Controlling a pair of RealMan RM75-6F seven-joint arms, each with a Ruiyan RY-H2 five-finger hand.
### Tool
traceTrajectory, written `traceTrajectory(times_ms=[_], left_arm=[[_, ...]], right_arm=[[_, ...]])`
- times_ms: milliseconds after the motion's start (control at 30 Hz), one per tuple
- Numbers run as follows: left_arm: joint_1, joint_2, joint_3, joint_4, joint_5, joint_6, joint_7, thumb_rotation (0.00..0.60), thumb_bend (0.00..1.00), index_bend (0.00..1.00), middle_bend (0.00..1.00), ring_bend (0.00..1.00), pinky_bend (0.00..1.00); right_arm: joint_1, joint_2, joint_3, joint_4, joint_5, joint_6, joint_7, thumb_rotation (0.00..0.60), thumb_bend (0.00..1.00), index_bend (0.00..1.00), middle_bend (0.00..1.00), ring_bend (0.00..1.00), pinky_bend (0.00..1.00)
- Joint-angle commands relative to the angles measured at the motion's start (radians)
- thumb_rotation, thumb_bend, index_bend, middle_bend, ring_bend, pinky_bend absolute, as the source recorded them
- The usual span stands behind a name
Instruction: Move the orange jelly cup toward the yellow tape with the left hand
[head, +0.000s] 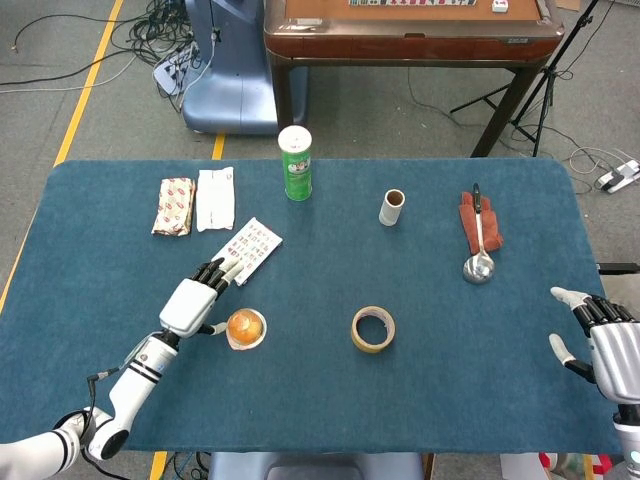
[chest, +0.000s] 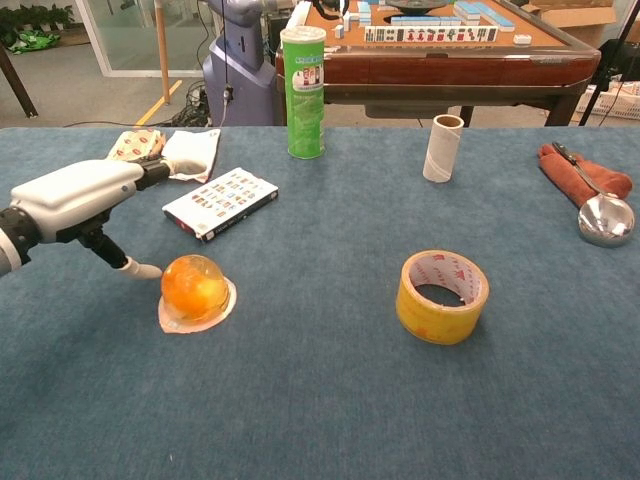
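jelly cup could skid or tip before it nears the tape

the orange jelly cup (chest: 197, 290) sits on the worktop (chest: 320, 400), well left of the yellow tape (chest: 442, 296). the left hand (chest: 75, 196), fingers apart and holding nothing, hovers just left of the cup; a glancing thumb push could flip it. the cup looks sealed, orange jelly inside.

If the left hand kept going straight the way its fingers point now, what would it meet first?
Probably the printed card box: the left hand points up-table at it, fingertips already over its near end. The orange jelly cup lies beside the thumb, off that line.
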Motion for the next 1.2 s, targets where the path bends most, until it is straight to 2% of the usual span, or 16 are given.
traceTrajectory(times_ms=[33,800,1200], left_arm=[[-0.007,-0.006,0.004,0.002,0.009,-0.001,-0.003,0.600,0.00,0.00,0.00,0.00,0.10],[-0.047,-0.066,0.007,-0.034,0.004,-0.029,0.071,0.600,0.00,0.00,0.00,0.00,0.10],[-0.039,-0.005,0.025,-0.119,0.020,-0.006,0.159,0.600,0.00,0.00,0.00,0.00,0.10]], right_arm=[[0.000,0.000,0.000,0.000,0.001,0.000,-0.001,0.600,0.29,0.24,0.32,0.29,0.43],[-0.003,0.006,0.002,-0.001,0.002,0.007,0.012,0.600,0.29,0.24,0.32,0.29,0.43],[-0.005,0.007,0.000,-0.003,-0.002,0.010,0.011,0.600,0.29,0.24,0.32,0.29,0.43]])
